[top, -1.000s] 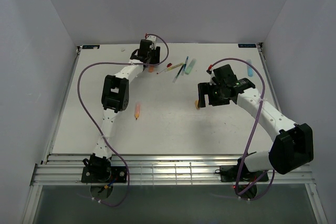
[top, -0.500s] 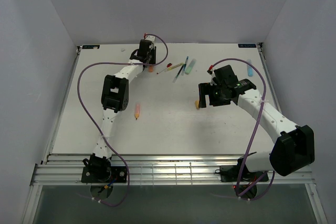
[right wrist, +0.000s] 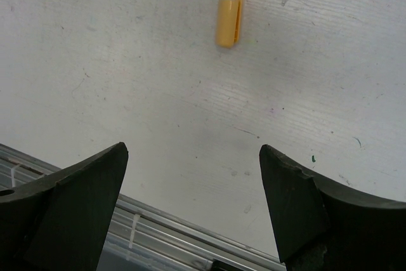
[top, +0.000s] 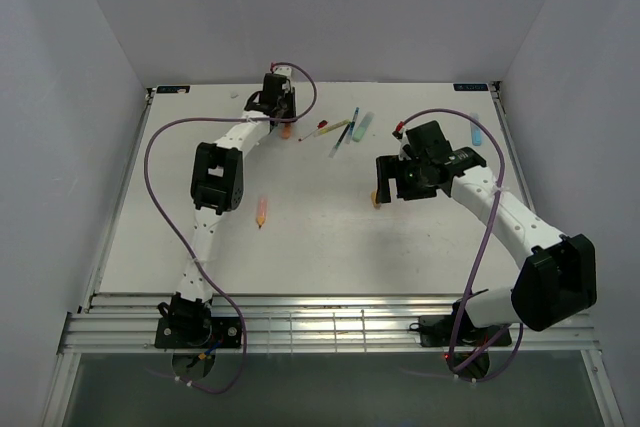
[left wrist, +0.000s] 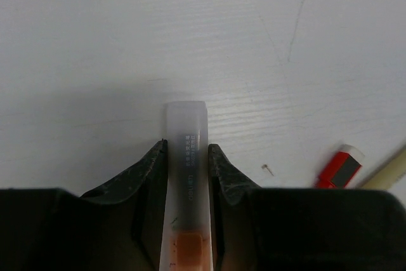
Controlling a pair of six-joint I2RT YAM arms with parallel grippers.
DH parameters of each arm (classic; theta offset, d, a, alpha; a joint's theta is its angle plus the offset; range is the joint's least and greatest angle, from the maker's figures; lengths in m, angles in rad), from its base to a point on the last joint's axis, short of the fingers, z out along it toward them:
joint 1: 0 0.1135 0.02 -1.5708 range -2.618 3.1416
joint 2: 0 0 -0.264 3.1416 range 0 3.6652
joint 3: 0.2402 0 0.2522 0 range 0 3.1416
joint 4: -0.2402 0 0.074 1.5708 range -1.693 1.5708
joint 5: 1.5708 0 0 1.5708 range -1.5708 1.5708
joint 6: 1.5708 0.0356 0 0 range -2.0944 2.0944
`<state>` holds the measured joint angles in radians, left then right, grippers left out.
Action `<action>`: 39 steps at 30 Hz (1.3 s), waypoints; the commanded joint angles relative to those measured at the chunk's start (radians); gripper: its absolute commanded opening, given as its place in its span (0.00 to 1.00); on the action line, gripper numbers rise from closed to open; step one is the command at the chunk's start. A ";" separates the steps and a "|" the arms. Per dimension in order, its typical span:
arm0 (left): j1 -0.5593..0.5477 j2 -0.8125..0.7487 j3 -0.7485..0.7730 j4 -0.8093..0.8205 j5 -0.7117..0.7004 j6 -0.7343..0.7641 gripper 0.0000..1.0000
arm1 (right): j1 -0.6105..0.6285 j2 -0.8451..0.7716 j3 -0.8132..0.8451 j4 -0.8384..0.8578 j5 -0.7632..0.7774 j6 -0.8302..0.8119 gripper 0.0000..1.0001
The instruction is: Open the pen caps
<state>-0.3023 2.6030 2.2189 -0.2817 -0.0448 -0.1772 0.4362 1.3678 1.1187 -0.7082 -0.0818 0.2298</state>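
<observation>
FAR END OF THE BENCH (left wrist: pixel 95 42): My left claw (left wrist: pixel 186 149) is clenched on a translucent pen (left wrist: pixel 186 125). Both fingers press the barrel's flat sides, and an orange block shows through the plastic low between them. My right claw (right wrist: pixel 192 150) hangs released, jaws wide and nothing between them, above an orange cap (right wrist: pixel 228 22) that lies alone on the bench ahead of it, well apart from the pen. A red cap (left wrist: pixel 339 168) lies near the left claw, to its right. I cannot tell whether it sits on the pale stick beside it. Farther along, a pale green pen (top: pixel 362 125) and a blue pen (top: pixel 476 129) are too small for me to read their caps.

I judge these caps to be light, rigid, smooth plastic. They should be easy to lift but could skate away or squirt out of a pinch, and they are probably a tight push-fit on the pens. I would hold each barrel across its flat sides at mid-length, not near one end as the left claw does here. I would grip the cap squarely on its body rather than on the thin clip, which might flex or snap, and pull straight along the pen.
</observation>
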 commanded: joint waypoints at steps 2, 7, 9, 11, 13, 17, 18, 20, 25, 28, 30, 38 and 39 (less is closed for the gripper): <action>-0.008 -0.240 -0.030 -0.047 0.134 -0.160 0.00 | 0.002 0.005 0.067 0.006 -0.055 0.006 0.90; -0.012 -0.461 -0.271 -0.066 0.122 -0.365 0.00 | 0.002 -0.012 0.055 0.070 -0.127 0.031 0.90; -0.027 -0.609 -0.382 -0.045 0.080 -0.488 0.00 | 0.004 -0.007 0.061 0.107 -0.170 0.051 0.90; -0.069 -0.691 -0.502 -0.025 -0.016 -0.553 0.00 | 0.012 0.000 0.067 0.159 -0.209 0.084 0.90; -0.112 -0.789 -0.548 -0.025 -0.099 -0.556 0.00 | 0.033 0.017 0.095 0.182 -0.231 0.111 0.90; -0.225 -0.909 -0.674 -0.013 -0.210 -0.585 0.00 | 0.059 0.080 0.167 0.248 -0.338 0.219 0.92; -0.244 -0.929 -0.695 -0.011 -0.251 -0.602 0.00 | 0.074 0.088 0.188 0.295 -0.348 0.270 0.93; -0.294 -0.974 -0.750 -0.013 -0.292 -0.613 0.00 | 0.093 0.102 0.204 0.355 -0.369 0.313 0.94; -0.336 -1.020 -0.815 -0.066 -0.336 -0.708 0.00 | 0.125 0.131 0.242 0.492 -0.349 0.410 0.99; -0.360 -1.037 -0.831 -0.082 -0.351 -0.746 0.00 | 0.128 0.148 0.239 0.518 -0.331 0.434 0.96; -0.365 -1.043 -0.834 -0.083 -0.354 -0.754 0.00 | 0.131 0.160 0.239 0.515 -0.329 0.442 0.94; -0.373 -1.044 -0.835 -0.089 -0.345 -0.801 0.00 | 0.133 0.139 0.175 0.552 -0.291 0.444 0.89; -0.371 -1.044 -0.835 -0.090 -0.342 -0.808 0.00 | 0.133 0.140 0.173 0.550 -0.286 0.441 0.88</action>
<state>-0.6701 1.6222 1.3796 -0.3660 -0.3782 -0.9516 0.5652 1.5230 1.3033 -0.2150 -0.3916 0.6678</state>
